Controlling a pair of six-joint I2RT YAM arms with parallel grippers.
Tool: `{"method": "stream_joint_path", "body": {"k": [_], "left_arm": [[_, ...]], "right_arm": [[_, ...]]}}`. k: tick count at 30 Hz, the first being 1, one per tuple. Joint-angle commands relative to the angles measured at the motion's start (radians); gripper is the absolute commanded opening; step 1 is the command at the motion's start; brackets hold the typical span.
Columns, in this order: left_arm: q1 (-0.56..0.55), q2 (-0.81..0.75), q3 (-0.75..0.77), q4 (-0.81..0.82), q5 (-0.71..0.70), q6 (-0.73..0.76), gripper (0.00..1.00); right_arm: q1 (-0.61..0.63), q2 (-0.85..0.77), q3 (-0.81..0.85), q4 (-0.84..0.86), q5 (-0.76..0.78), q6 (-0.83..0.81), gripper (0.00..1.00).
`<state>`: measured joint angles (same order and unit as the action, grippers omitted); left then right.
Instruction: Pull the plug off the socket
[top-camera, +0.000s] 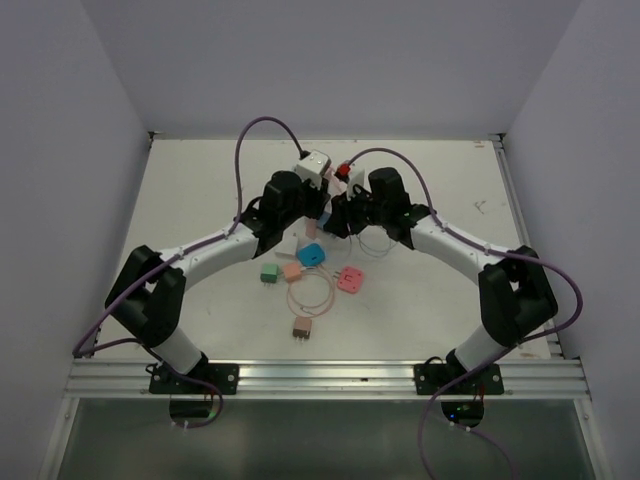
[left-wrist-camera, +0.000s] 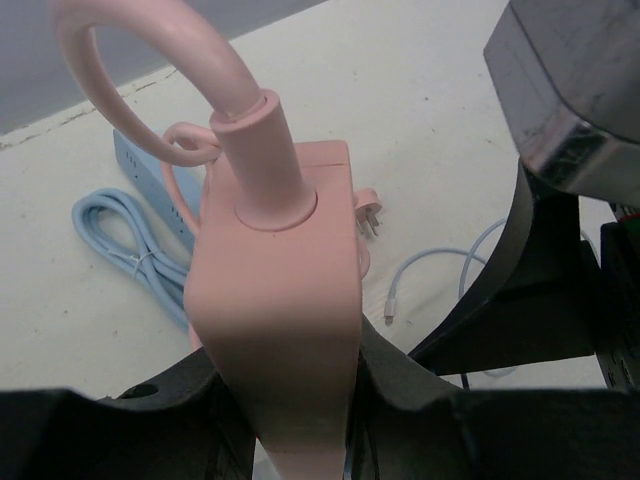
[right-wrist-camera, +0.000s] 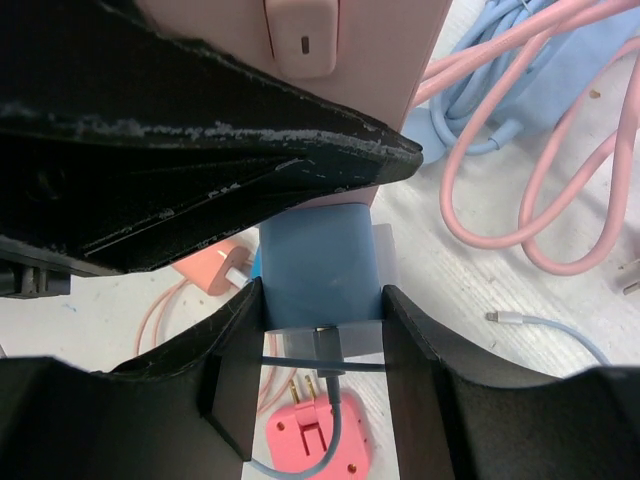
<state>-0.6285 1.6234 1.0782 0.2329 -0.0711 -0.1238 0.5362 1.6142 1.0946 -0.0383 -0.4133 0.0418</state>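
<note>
The pink socket strip (left-wrist-camera: 280, 290) with its pink cord is gripped between my left fingers; my left gripper (left-wrist-camera: 290, 400) is shut on it and holds it above the table. In the right wrist view the strip (right-wrist-camera: 400, 60) is at the top, and a blue plug (right-wrist-camera: 318, 265) has its far end against the strip. My right gripper (right-wrist-camera: 320, 340) is shut on the blue plug's sides. A blue cable hangs from the plug. The left finger (right-wrist-camera: 200, 170) crosses in front and hides the joint. In the top view both grippers meet at mid-table (top-camera: 330, 215).
Small adapters lie on the table below the grippers: blue (top-camera: 311, 254), green (top-camera: 268, 272), orange (top-camera: 291, 270), pink (top-camera: 351, 280), brown (top-camera: 301, 328), with a pink cable loop (top-camera: 310, 295). A blue strip and cord (left-wrist-camera: 130, 250) and a white cable (left-wrist-camera: 430, 265) lie behind.
</note>
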Motion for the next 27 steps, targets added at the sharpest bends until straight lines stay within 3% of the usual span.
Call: {"method": "stream_joint_path", "body": {"k": [1,16,21,27], "left_arm": [[0.033,-0.042,0.029,0.112,-0.159,0.193,0.0],[0.073,-0.065,0.002,0.131,-0.208,0.233,0.0],[0.081,-0.076,0.034,0.106,-0.2,0.222,0.0],[0.084,-0.108,0.069,0.049,-0.229,0.176,0.0]], "right_arm": [[0.013,-0.094,0.016,-0.121,-0.035,0.027,0.0],[0.011,-0.264,-0.104,-0.17,0.056,0.064,0.0],[0.011,-0.27,-0.133,-0.157,0.071,0.072,0.0],[0.004,-0.231,-0.154,-0.137,0.195,0.124,0.0]]}}
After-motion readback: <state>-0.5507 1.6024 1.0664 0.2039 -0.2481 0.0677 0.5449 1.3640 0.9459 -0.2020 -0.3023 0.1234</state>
